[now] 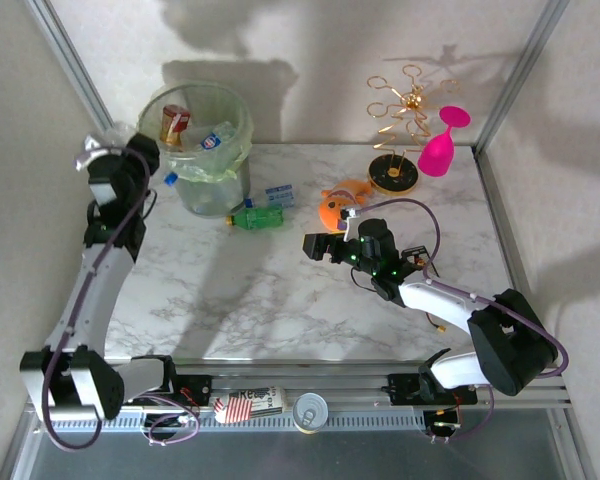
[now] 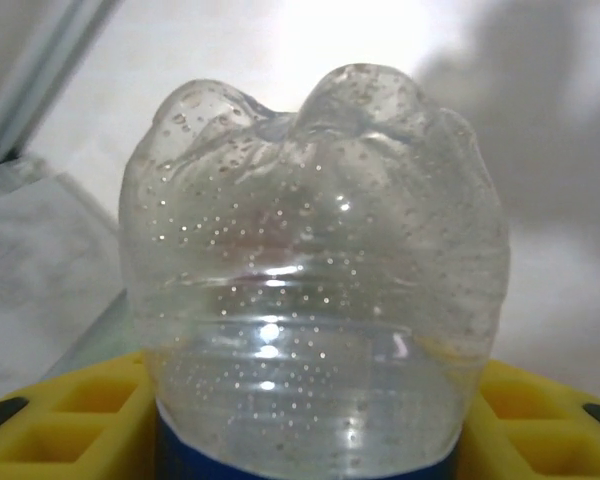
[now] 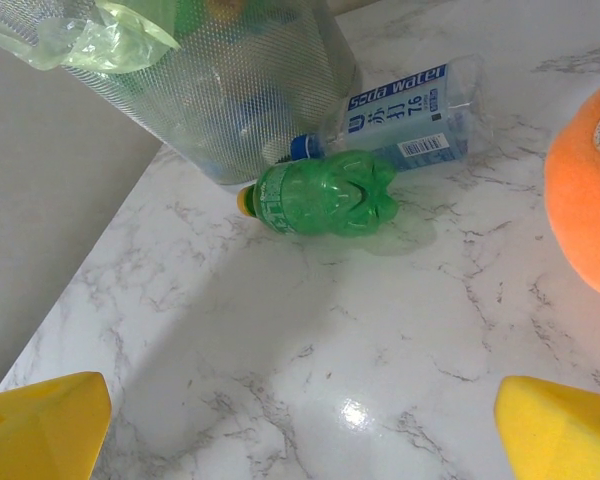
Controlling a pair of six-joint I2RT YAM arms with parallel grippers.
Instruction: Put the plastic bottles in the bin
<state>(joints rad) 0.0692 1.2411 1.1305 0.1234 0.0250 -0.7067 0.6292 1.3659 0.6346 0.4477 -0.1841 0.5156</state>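
The left gripper (image 2: 310, 435) grasps a clear bottle (image 2: 310, 270) between its yellow fingers (image 2: 70, 410). The bottle's lobed base is speckled with tiny beads, and a blue label sits below it. In the top view this gripper hangs at 9 o'clock of the bin (image 1: 195, 150), which holds a brown-labelled bottle (image 1: 175, 122). The right gripper (image 3: 300, 420) is spread wide and holds nothing above the marble table (image 3: 310, 330). At its 10 o'clock a green bottle (image 3: 325, 192) lies on its side. Just beside that is a clear one with a blue label reading "Soda Water" (image 3: 410, 110), near the bin's mesh wall. An orange fish toy (image 3: 590, 190) sits at the gripper's 1 o'clock.
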